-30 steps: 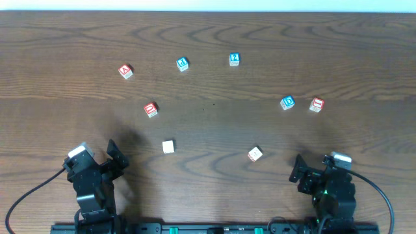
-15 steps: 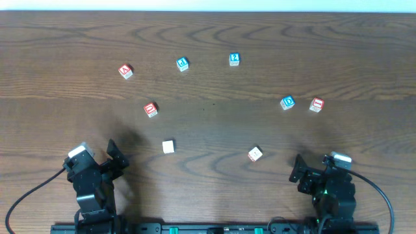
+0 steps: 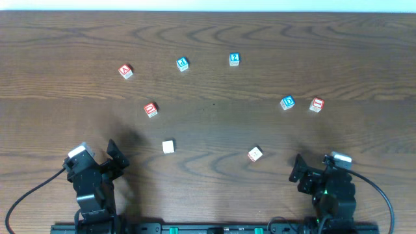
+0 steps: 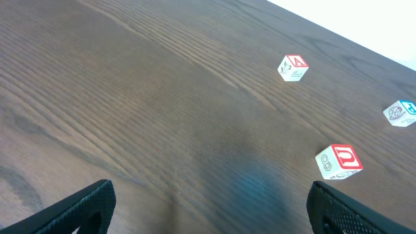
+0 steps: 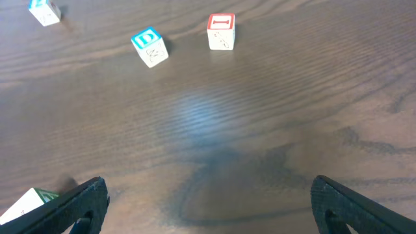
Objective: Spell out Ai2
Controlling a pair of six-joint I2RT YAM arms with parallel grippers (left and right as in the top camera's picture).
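Several letter blocks lie scattered on the wooden table. The red A block [image 3: 125,71] is at the far left, and it also shows in the left wrist view [image 4: 293,67]. The red I block [image 3: 316,104] is at the right, next to a blue D block [image 3: 287,103]; the right wrist view shows the I [image 5: 221,30] too. The blue 2 block [image 3: 234,59] is at the far middle. My left gripper [image 3: 99,162] [image 4: 211,214] is open and empty at the near left. My right gripper [image 3: 318,172] [image 5: 208,208] is open and empty at the near right.
Another blue block [image 3: 182,64] lies between the A and the 2. A red block [image 3: 151,109] [image 4: 338,161] lies ahead of my left gripper. Two white-topped blocks [image 3: 168,147] [image 3: 255,153] lie mid-table. The table's far edge [image 3: 208,11] runs along the top.
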